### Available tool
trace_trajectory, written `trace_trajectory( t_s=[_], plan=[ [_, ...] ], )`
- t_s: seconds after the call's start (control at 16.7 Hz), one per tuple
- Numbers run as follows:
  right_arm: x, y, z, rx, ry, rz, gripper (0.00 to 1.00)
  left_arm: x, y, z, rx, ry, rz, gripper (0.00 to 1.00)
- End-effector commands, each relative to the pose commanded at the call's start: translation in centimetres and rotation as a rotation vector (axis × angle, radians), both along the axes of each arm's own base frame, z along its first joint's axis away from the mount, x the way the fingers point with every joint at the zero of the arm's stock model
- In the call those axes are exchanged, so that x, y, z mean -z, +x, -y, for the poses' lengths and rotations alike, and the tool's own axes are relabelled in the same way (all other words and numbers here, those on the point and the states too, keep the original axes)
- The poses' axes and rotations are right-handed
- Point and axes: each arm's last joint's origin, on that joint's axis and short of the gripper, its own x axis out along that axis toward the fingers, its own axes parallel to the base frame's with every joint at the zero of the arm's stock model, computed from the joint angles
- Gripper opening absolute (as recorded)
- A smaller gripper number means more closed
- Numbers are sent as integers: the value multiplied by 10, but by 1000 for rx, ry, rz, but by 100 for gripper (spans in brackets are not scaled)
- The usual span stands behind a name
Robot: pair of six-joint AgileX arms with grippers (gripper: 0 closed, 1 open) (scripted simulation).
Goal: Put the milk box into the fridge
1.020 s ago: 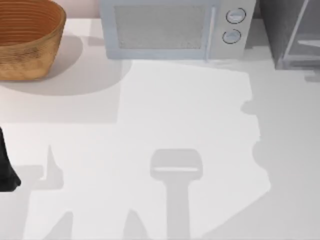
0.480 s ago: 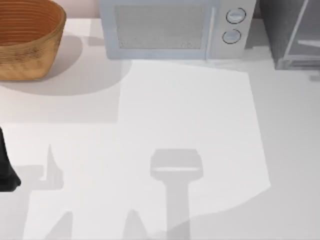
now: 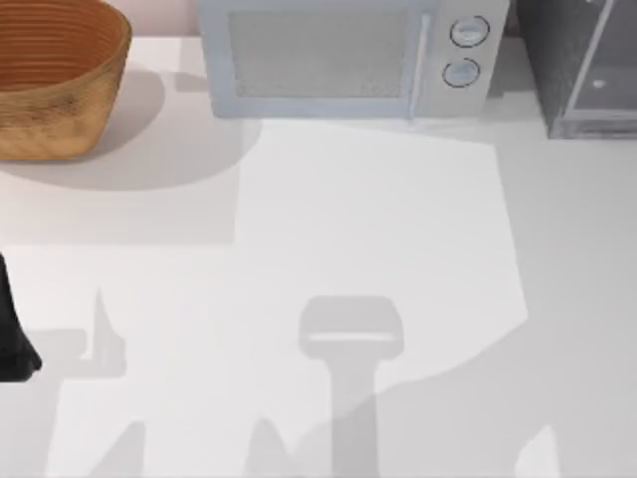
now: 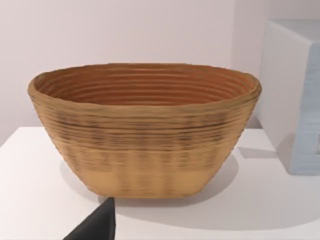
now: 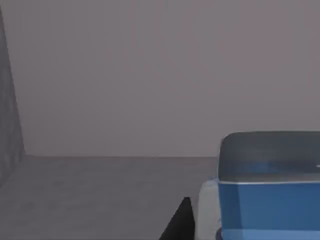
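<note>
Milk box (image 5: 270,185) sat close before right gripper; grip state could not be told. Left arm (image 3: 12,334) parked below basket (image 3: 55,75).

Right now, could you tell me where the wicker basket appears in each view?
Top view: basket at the table's far left corner.
Left wrist view: basket in the centre.
Right wrist view: faces the milk box instead.
Shared landmark: the microwave, beside the basket.
</note>
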Motion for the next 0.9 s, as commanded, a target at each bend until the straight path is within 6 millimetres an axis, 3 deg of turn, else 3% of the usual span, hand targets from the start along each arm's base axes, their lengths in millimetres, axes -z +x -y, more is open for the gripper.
trace_trajectory(
  t_s=[0.18, 0.3, 0.66, 0.9],
  plan=[
    [-25, 34, 2, 2, -11, 53, 0, 0, 0, 0, 0, 0, 0, 100],
    [-22, 49, 2, 6, -4, 27, 0, 0, 0, 0, 0, 0, 0, 100],
    [-13, 58, -1, 8, 6, -7, 0, 0, 0, 0, 0, 0, 0, 100],
    [-13, 58, -1, 8, 6, -7, 30, 0, 0, 0, 0, 0, 0, 100]
  ],
)
